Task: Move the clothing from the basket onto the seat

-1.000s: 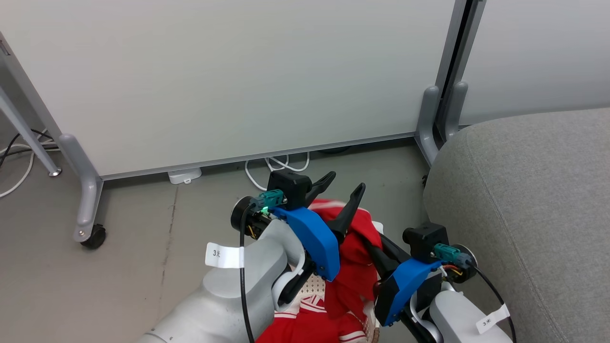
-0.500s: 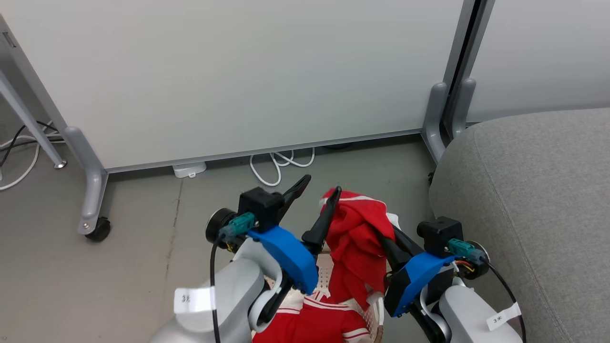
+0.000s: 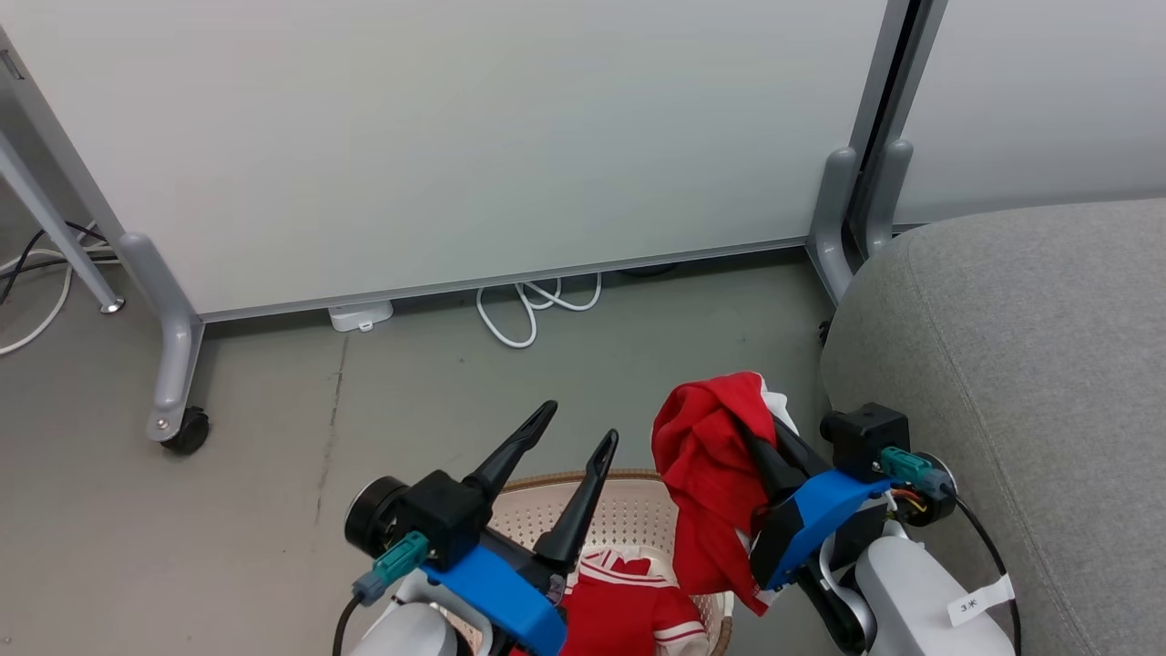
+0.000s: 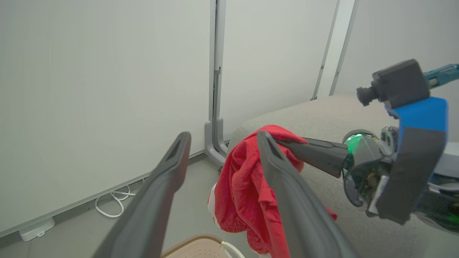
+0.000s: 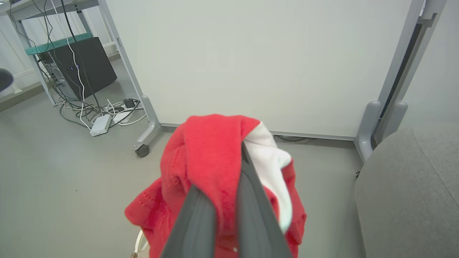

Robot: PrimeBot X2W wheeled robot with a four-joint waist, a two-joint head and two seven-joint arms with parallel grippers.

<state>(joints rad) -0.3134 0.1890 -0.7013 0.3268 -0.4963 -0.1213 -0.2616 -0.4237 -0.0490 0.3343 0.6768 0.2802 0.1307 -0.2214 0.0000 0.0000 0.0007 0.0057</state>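
A red garment with white trim (image 3: 709, 474) hangs in the air from my right gripper (image 3: 742, 428), which is shut on it, just left of the grey seat (image 3: 1020, 383). The same clothing (image 5: 208, 161) drapes over my closed right fingers (image 5: 247, 204) in the right wrist view. More red clothing (image 3: 629, 606) lies in the cream basket (image 3: 629, 510) below. My left gripper (image 3: 576, 425) stands open above the basket's left part with nothing between its fingers (image 4: 161, 200). In the left wrist view the hanging garment (image 4: 244, 200) sits beside the right finger.
White partition panels on grey wheeled feet (image 3: 173, 383) stand behind, with white cables (image 3: 528, 310) on the floor beneath. A black computer box and cable tangle (image 5: 86, 71) lie far left in the right wrist view. Grey floor (image 3: 273, 474) spreads to the left.
My left gripper has drawn back and left, away from the garment. The right gripper still holds the red garment up and has barely moved.
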